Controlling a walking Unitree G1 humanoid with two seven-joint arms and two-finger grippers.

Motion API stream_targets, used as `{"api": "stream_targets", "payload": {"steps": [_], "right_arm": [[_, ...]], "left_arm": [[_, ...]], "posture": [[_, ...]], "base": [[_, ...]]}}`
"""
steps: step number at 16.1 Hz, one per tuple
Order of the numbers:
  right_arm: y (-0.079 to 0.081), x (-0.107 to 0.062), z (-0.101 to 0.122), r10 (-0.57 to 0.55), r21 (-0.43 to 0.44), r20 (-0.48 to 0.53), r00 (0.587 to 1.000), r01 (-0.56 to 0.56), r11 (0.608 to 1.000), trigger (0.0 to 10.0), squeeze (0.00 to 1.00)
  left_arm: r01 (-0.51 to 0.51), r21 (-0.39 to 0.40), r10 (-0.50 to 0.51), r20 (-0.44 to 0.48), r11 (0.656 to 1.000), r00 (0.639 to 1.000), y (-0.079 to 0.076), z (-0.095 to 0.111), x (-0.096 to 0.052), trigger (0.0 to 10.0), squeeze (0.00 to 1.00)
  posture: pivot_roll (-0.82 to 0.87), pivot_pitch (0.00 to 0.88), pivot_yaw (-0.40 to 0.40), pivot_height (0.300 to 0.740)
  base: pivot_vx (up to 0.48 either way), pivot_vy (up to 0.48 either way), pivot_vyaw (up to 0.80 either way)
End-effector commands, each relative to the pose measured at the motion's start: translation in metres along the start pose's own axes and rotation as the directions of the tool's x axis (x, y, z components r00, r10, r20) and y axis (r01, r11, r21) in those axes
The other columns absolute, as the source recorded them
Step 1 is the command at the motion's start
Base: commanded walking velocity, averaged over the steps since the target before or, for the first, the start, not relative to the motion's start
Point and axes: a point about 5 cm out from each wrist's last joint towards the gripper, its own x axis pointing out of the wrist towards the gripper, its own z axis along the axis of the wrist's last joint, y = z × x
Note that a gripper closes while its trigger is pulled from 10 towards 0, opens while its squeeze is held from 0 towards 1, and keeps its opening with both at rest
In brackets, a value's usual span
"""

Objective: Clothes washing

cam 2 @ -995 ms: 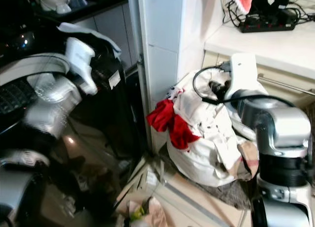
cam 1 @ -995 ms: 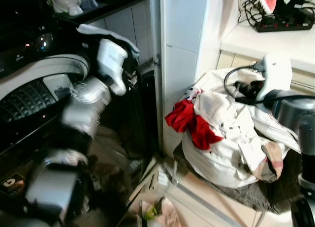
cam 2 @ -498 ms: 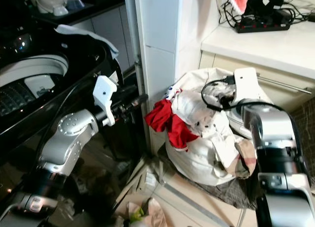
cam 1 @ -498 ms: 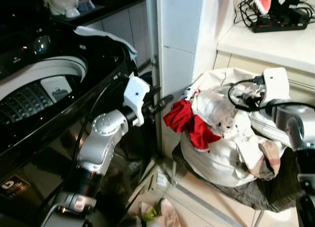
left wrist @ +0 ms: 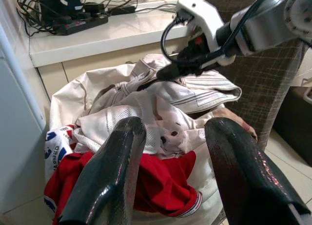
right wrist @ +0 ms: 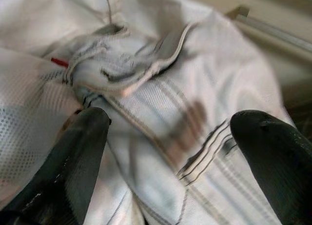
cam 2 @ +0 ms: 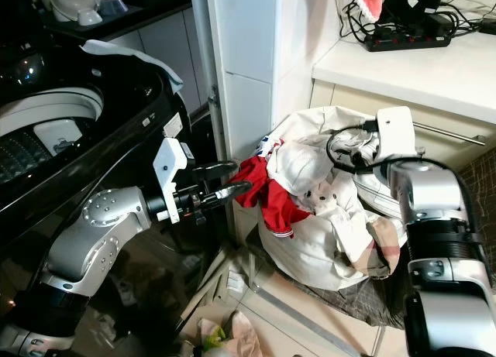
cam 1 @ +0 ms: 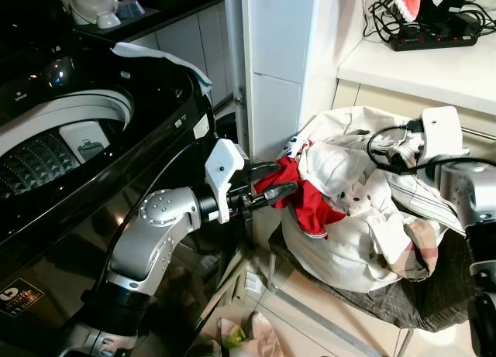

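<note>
We note a heap of laundry (cam 1: pixel 364 225) piled on a grey woven seat (cam 1: pixel 434 303) beside the white tiled column (cam 1: pixel 279 70), under the counter with the power strip (cam 1: pixel 442 39). A red garment (cam 1: pixel 306 198) hangs off the column side of the heap, with white and striped cloth above it. Our left gripper (cam 1: pixel 271 188) reaches from the black top-loading washing machine (cam 1: pixel 93 179) toward that red garment, its fingers (left wrist: pixel 112 171) spread apart, tips still short of the red cloth. Our right gripper (right wrist: pixel 165 152) sits on top of the heap, fingers wide apart over a white striped garment (right wrist: pixel 195 137), pressed close to the fabric; we cannot tell whether they touch it. The washer's lid is up and its drum (cam 1: pixel 46 152) lies open.
</note>
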Motion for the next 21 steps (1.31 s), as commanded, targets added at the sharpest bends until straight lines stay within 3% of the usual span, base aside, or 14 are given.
{"api": "stream_targets", "payload": {"steps": [1, 3, 9, 11, 12, 13, 14, 15, 16, 21], "right_arm": [[0.002, 0.003, 0.002, 0.031, 0.070, 0.029, 0.999, -0.033, 0.997, 10.0, 0.00], [0.005, 0.007, -0.004, 0.081, 0.155, 0.057, 0.995, -0.089, 0.984, 10.0, 0.00], [-0.001, 0.020, -0.031, -0.013, 0.124, 0.002, 1.000, 0.013, 0.992, 10.0, 0.00], [-0.003, 0.024, -0.041, -0.075, -0.024, -0.022, 0.997, 0.074, 0.997, 10.0, 0.00], [-0.005, 0.025, -0.044, -0.087, -0.028, -0.025, 0.996, 0.086, 0.996, 10.0, 0.00], [-0.006, 0.027, -0.045, -0.090, -0.024, -0.027, 0.996, 0.090, 0.996, 9.0, 0.00], [-0.006, 0.027, -0.045, -0.092, -0.016, -0.028, 0.995, 0.092, 0.996, 3.9, 0.00], [-0.005, 0.027, -0.046, -0.087, -0.004, -0.027, 0.996, 0.087, 0.996, 0.4, 0.00], [-0.005, 0.028, -0.047, -0.086, 0.000, -0.028, 0.996, 0.086, 0.996, 0.0, 0.00], [-0.005, 0.030, -0.051, -0.082, 0.028, -0.037, 0.996, 0.083, 0.996, 0.0, 0.00]], "left_arm": [[0.012, 0.017, -0.012, -0.012, 1.000, 1.000, -0.001, 0.002, -0.001, 10.0, 0.00], [0.022, 0.016, -0.021, -0.019, 1.000, 1.000, -0.003, 0.003, -0.002, 10.0, 0.00], [0.035, 0.011, -0.035, -0.020, 0.999, 0.999, -0.006, 0.003, -0.002, 10.0, 0.00], [0.038, 0.008, -0.038, -0.021, 0.999, 0.999, -0.006, 0.003, -0.001, 10.0, 0.00], [0.038, 0.007, -0.038, -0.022, 0.999, 0.999, -0.006, 0.002, -0.001, 10.0, 0.00], [0.039, 0.007, -0.038, -0.023, 0.999, 0.999, -0.006, 0.003, -0.002, 10.0, 0.00], [0.041, 0.003, -0.041, -0.025, 0.999, 0.999, -0.006, 0.003, -0.003, 10.0, 0.00], [0.048, 0.001, -0.048, -0.033, 0.999, 0.998, -0.006, 0.002, -0.004, 10.0, 0.00], [0.056, 0.002, -0.055, -0.040, 0.998, 0.998, -0.006, 0.002, -0.004, 10.0, 0.00], [0.049, 0.008, -0.048, -0.036, 0.999, 0.998, -0.005, 0.004, -0.004, 10.0, 0.00]], "posture": [[-0.02, 0.000, 0.076, 0.740], [-0.01, 0.000, 0.077, 0.740], [-0.01, 0.000, 0.071, 0.740], [-0.01, 0.000, 0.074, 0.740], [-0.01, 0.000, 0.074, 0.740], [0.00, 0.000, 0.074, 0.740], [0.00, 0.000, 0.075, 0.740], [0.00, 0.000, 0.078, 0.740], [0.00, 0.000, 0.078, 0.740], [0.01, 0.000, 0.065, 0.740]], "base": [[0.000, 0.000, 0.00], [0.000, 0.000, 0.00], [0.000, 0.000, 0.00], [0.000, 0.000, 0.00], [0.000, 0.000, 0.00], [0.000, 0.000, 0.00], [0.000, 0.000, 0.00], [0.000, 0.000, 0.00], [0.000, 0.000, 0.00], [0.000, 0.000, 0.00]]}}
